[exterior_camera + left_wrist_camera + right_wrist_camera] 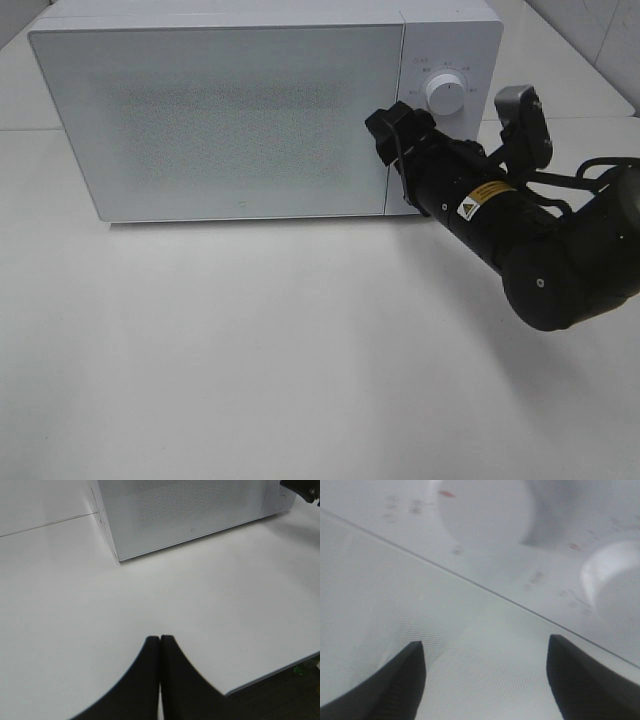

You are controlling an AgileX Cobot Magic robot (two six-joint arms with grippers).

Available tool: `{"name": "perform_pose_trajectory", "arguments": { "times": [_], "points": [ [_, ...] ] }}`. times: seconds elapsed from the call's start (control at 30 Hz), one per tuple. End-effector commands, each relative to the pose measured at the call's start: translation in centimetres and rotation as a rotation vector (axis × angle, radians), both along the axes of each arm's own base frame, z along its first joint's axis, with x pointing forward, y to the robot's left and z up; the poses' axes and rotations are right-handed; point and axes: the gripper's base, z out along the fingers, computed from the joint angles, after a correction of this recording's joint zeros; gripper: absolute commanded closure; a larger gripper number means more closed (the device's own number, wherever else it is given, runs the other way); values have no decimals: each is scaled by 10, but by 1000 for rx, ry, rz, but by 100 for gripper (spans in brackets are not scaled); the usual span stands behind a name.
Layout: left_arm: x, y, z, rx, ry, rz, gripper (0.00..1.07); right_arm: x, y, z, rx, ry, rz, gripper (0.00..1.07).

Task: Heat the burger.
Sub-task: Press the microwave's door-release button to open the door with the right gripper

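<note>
Table (250,350): white, carrying a closed microwave (220,110).
Right tool (485,645): jaws wide, nose at the door (150,150)'s right edge, just below the dial (443,96).
Left tool (160,639): pinched together, well back over the table.
Burger: not visible; likely behind that door, right arm nearer.

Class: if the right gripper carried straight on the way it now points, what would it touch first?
Most likely the microwave door, near its right edge beside the control panel. The open right gripper faces it closely, but the exact gap is unclear.
</note>
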Motion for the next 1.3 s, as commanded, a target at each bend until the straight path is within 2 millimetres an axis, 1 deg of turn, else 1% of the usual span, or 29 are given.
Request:
{"name": "perform_pose_trajectory", "arguments": {
  "times": [0.03, 0.07, 0.1, 0.17, 0.27, 0.33, 0.37, 0.43, 0.53, 0.6, 0.63, 0.67, 0.7, 0.73, 0.77, 0.8, 0.83, 0.87, 0.97, 1.0, 1.03, 1.07, 1.1, 1.13, 1.17, 1.2, 1.23, 1.27, 1.3],
  "points": [
    [-2, 0, 0, -16, -26, 6, 106, -3, 2, 26, -278, -191, 76, 43],
    [-2, 0, 0, -16, -26, 6, 106, -4, 3, 30, -330, -202, 92, 43],
    [-2, 0, 0, -16, -26, 6, 106, -4, 3, 30, -330, -202, 92, 43],
    [-2, 0, 0, -16, -26, 6, 106, -10, 3, 38, -590, -231, 194, 43],
    [-2, 0, 0, -16, -26, 6, 106, -12, 4, 39, -643, -226, 226, 43],
    [-2, 0, 0, -16, -26, 6, 106, -21, 2, 48, -813, -217, 324, 43],
    [-2, 0, 0, -16, -26, 6, 106, -21, 2, 48, -813, -217, 324, 43],
    [-2, 0, 0, -16, -27, 6, 106, -27, -2, 56, -883, -179, 364, 43],
    [-2, 0, 0, -16, -27, 6, 106, -29, -4, 57, -902, -156, 376, 43],
    [-2, 0, 0, -16, -27, 6, 106, -36, -10, 69, -983, -68, 427, 43],
    [-2, 0, 0, -16, -27, 6, 106, -36, -10, 69, -983, -68, 427, 43],
    [-2, 0, 0, -16, -27, 6, 106, -36, -10, 74, -998, -43, 436, 43],
    [-2, 0, 0, -16, -27, 6, 106, -36, -12, 81, -1032, 24, 463, 43],
    [-2, 0, 0, -16, -27, 6, 106, -36, -12, 81, -1032, 24, 463, 43],
    [-2, 0, 0, -16, -27, 6, 106, -34, -12, 91, -1062, 97, 488, 43],
    [-2, 0, 0, -16, -27, 6, 106, -34, -12, 91, -1062, 97, 488, 43],
    [-2, 0, 0, -16, -27, 6, 106, -33, -12, 93, -1076, 137, 502, 43],
    [-2, 0, 0, -16, -27, 6, 106, -30, -11, 102, -1091, 190, 515, 43],
    [-2, 0, 0, -16, -27, 6, 106, -28, -12, 107, -1089, 219, 512, 43],
    [-2, 0, 0, -16, -27, 6, 106, -21, -17, 118, -1072, 266, 482, 43],
    [-2, 0, 0, -16, -27, 6, 106, -15, -27, 124, -1065, 318, 451, 43],
    [-2, 0, 0, -16, -27, 6, 106, -15, -27, 124, -1065, 318, 451, 43],
    [-2, 0, 0, -16, -27, 6, 106, -11, -35, 127, -1058, 346, 425, 43],
    [-2, 0, 0, -16, -27, 6, 106, -6, -51, 130, -1047, 401, 382, 43],
    [-2, 0, 0, -16, -27, 6, 106, -6, -51, 130, -1047, 401, 382, 43],
    [-2, 0, 0, -16, -27, 6, 106, -1, -70, 130, -1039, 471, 339, 43],
    [-2, 0, 0, -16, -27, 6, 106, -1, -70, 130, -1039, 471, 339, 43],
    [-2, 0, 0, -16, -27, 6, 106, 0, -80, 129, -1034, 506, 320, 43],
    [-2, 0, 0, -16, -27, 6, 106, 0, -97, 127, -1016, 584, 284, 43]
  ]
}}
